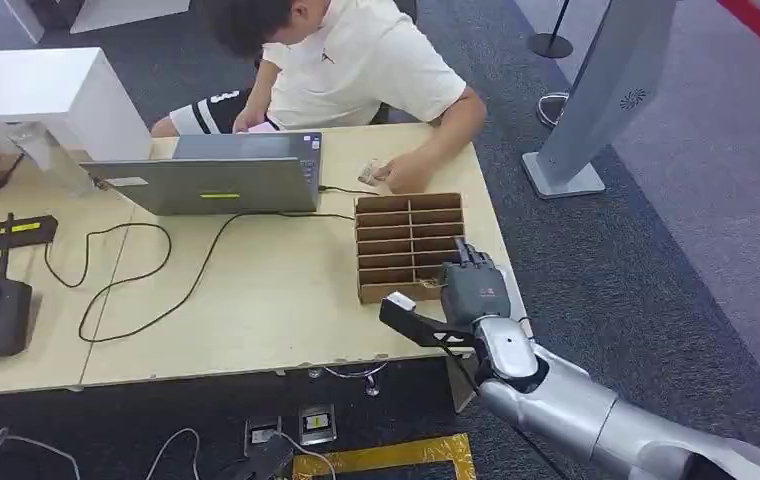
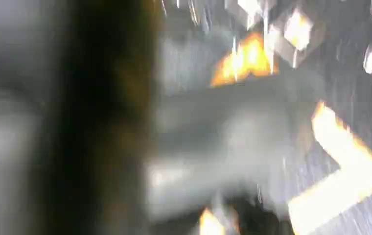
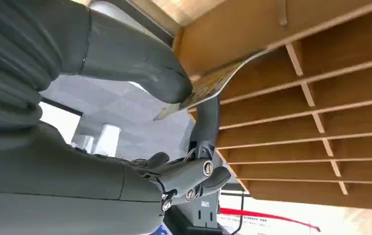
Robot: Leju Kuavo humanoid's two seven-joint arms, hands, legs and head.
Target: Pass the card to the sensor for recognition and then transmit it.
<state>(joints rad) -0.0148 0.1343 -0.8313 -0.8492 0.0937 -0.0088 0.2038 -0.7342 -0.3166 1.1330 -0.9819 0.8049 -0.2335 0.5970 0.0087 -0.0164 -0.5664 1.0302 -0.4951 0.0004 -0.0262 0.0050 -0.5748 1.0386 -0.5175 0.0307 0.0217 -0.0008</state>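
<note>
Grey carpet is surrounding a pale wooden tabletop [image 1: 256,300] that is filling the left and centre of the head view. The card [image 3: 213,83] is sitting at the mouth of a compartment in the brown slotted rack [image 1: 409,245], just right of centre on the tabletop; in the right wrist view it is showing as a thin printed edge, tilted, lying against the rack's outer wall. The right robot hand [image 1: 474,290] is reaching over the rack's near right corner, and its thumb [image 3: 140,68] is pressing on the card while a dark finger [image 3: 207,122] is curling up behind it, so the card is being pinched rather than fully wrapped.

The likeliest trouble, as I judge it, is the thin card slipping out of this shallow pinch as it is being drawn out, or catching on a divider and bending. Pulling at an angle could also be dragging the light rack along the tabletop. A person in a pale shirt is leaning over the upper centre of the frame, one hand [image 1: 401,172] resting just beyond the rack beside a grey laptop [image 1: 221,175], so a wide swing could be brushing that arm. A black cable [image 1: 156,270] is trailing left of the rack.

The left wrist view is too blurred to read, so I cannot tell the left robot hand's state.
</note>
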